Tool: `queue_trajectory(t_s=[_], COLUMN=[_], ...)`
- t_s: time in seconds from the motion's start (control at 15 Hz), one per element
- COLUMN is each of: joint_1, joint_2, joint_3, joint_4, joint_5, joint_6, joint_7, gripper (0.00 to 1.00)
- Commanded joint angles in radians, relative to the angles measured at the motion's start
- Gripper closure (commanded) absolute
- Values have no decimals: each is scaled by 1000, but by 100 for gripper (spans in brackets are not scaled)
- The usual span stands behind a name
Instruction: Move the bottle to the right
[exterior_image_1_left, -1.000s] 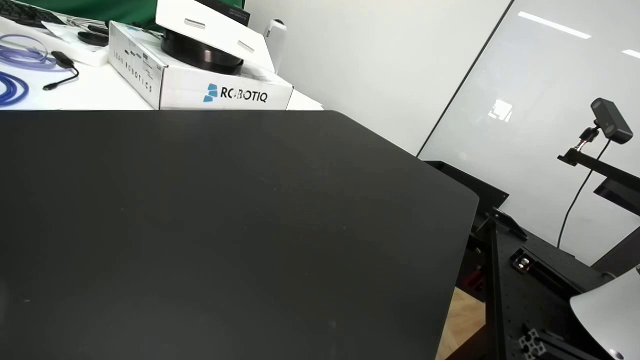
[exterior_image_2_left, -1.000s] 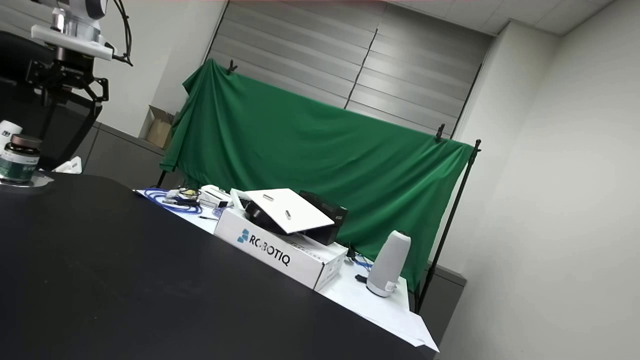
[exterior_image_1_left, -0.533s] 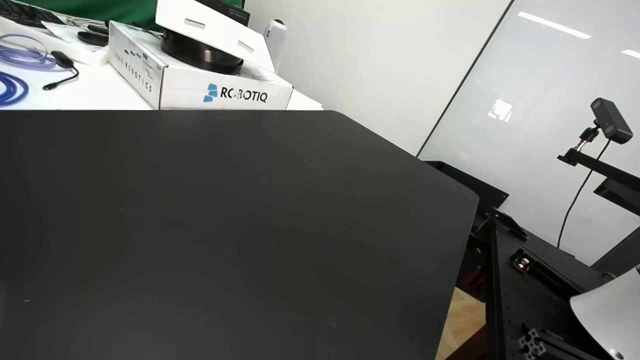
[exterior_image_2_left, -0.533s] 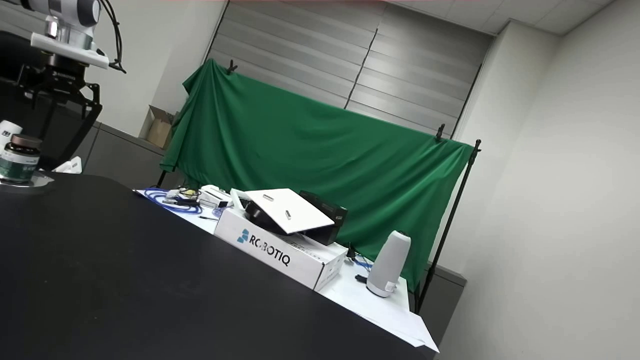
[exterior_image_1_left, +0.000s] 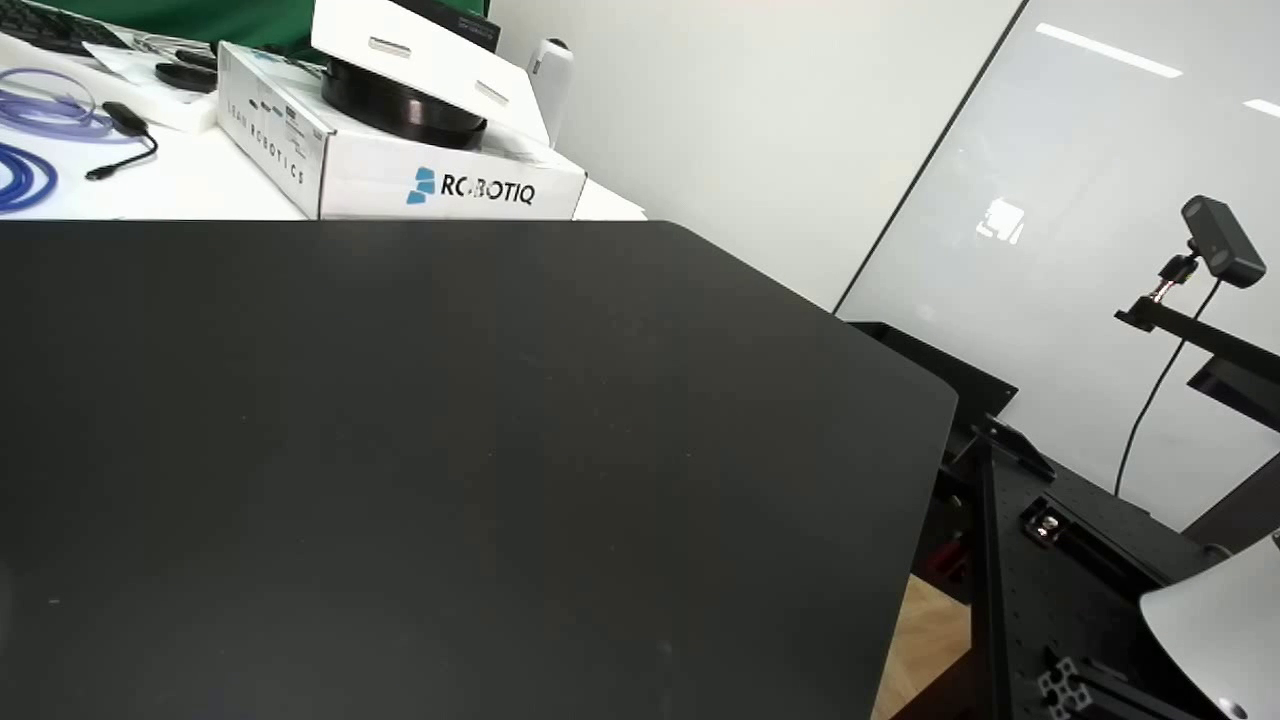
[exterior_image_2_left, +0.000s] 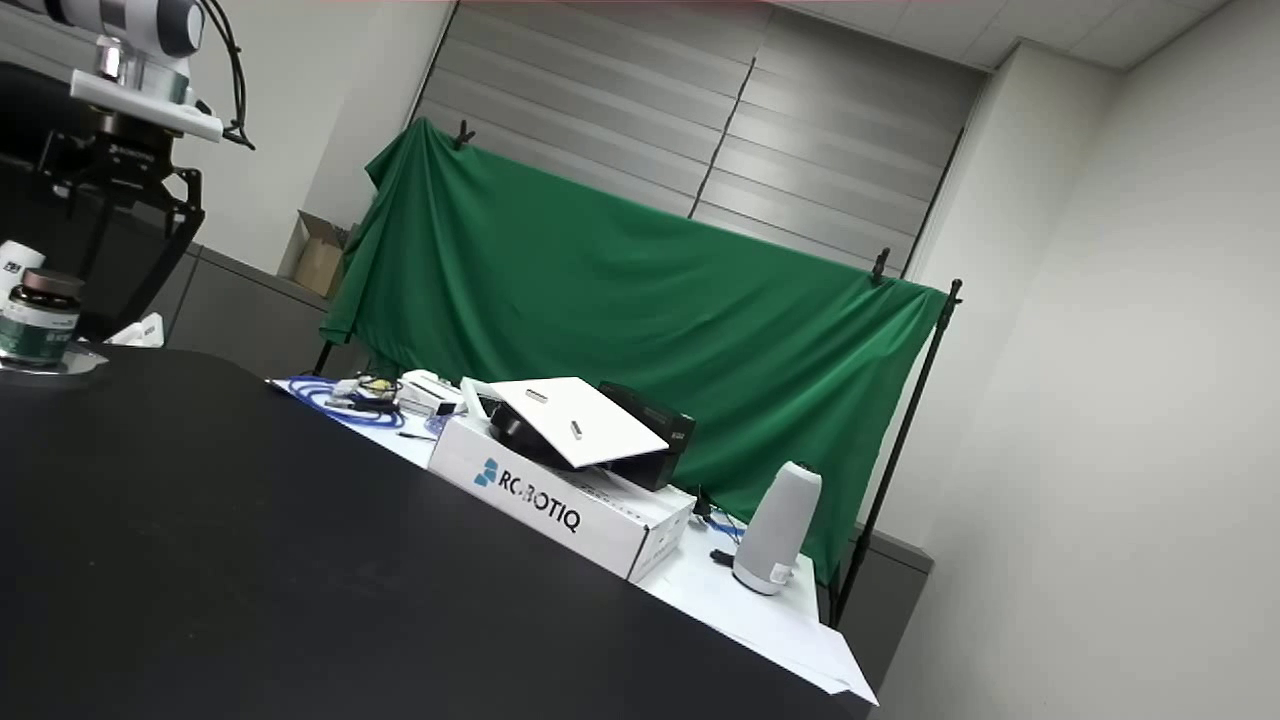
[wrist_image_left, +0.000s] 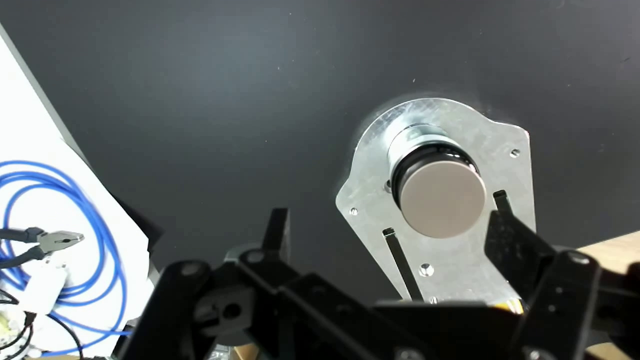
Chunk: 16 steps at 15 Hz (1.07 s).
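Note:
The bottle (exterior_image_2_left: 38, 325) stands upright at the left edge of an exterior view, with a greyish-brown cap, dark glass neck and green-and-white label. In the wrist view the bottle (wrist_image_left: 442, 199) is seen from above, its round tan cap largest. It stands on a silver metal plate (wrist_image_left: 480, 255) lying on the black table. My gripper (wrist_image_left: 389, 225) is open and empty; the cap lies ahead of the jaws, nearer the right finger than the left. In an exterior view the black gripper (exterior_image_2_left: 120, 265) hangs higher than the bottle and to its right. Neither bottle nor gripper shows in the remaining exterior view.
The black table (exterior_image_1_left: 500, 450) spreads across both exterior views. Beyond its edge, a white Robotiq box (exterior_image_2_left: 550, 505) carries a tilted white panel. A white object (exterior_image_2_left: 15, 265) stands behind the bottle. Blue tubing (wrist_image_left: 100, 240) and pliers (wrist_image_left: 55, 241) lie on a white surface beside the table.
The arm and gripper shifted slightly left in an exterior view during the first half second, then stayed almost still. The bottle has not moved.

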Motion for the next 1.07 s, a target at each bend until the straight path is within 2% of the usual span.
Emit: queue_trajectory(t_s=[0.0,0.73,0.8,1.0], joint_1=[0,35,53,61], joint_2=[0,72,85,113], joint_3=[0,4,-16,-13], joint_4=[1,55,73,93], joint_5=[1,-1,18,32], joint_6=[0,-9,-15,-11], joint_7=[0,-55,-68,-90], gripper=[0,0,0,0])
